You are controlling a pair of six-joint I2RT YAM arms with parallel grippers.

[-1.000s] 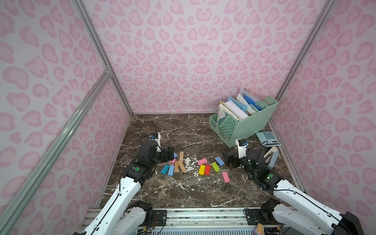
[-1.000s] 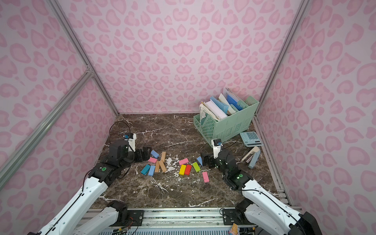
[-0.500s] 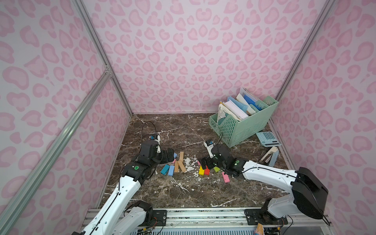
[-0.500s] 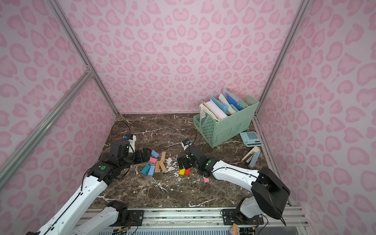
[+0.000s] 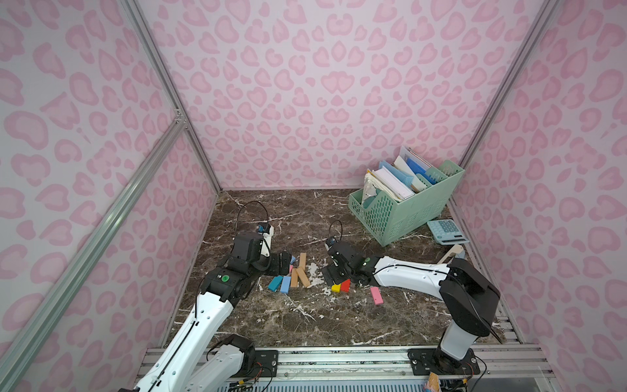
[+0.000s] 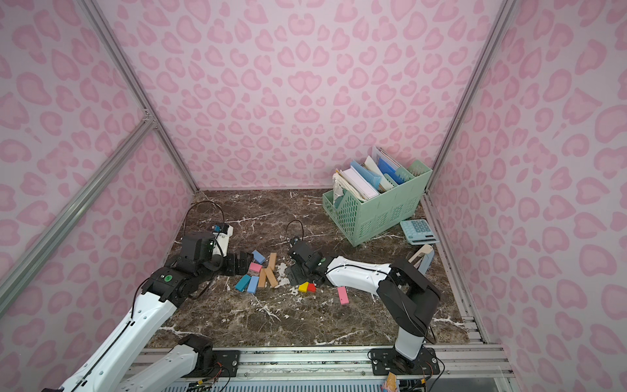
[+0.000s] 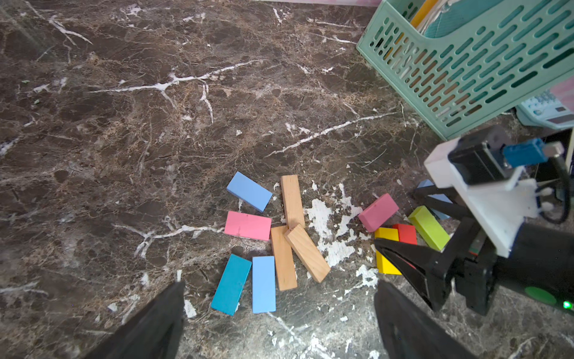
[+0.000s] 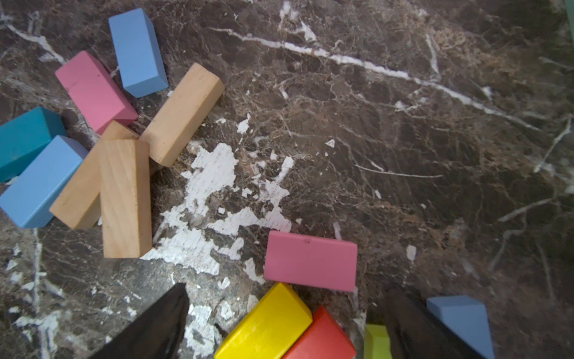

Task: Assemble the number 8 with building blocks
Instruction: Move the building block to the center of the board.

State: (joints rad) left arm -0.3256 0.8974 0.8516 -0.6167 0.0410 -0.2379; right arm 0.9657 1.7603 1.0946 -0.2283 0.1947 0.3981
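Left gripper [image 5: 282, 264] was spread wide and empty, aimed at a loose cluster of building blocks [image 7: 248, 225] lying flat on the marble table [image 5: 305, 217]: two light blue, one pink, one teal, and three tan ones touching each other. Right gripper [image 5: 328, 275] was also wide apart with nothing clamped, its fingers [image 8: 155, 326] straddling the yellow brick [image 8: 267, 323] and red brick [image 8: 320, 338]; a pink brick [image 8: 310, 261] lay just ahead, with a green brick [image 7: 428, 227] and blue brick [image 8: 459, 320] by the other finger. One more pink block [image 5: 376, 295] lay alone beside the right arm, and all the bricks were loose, forming no figure yet.
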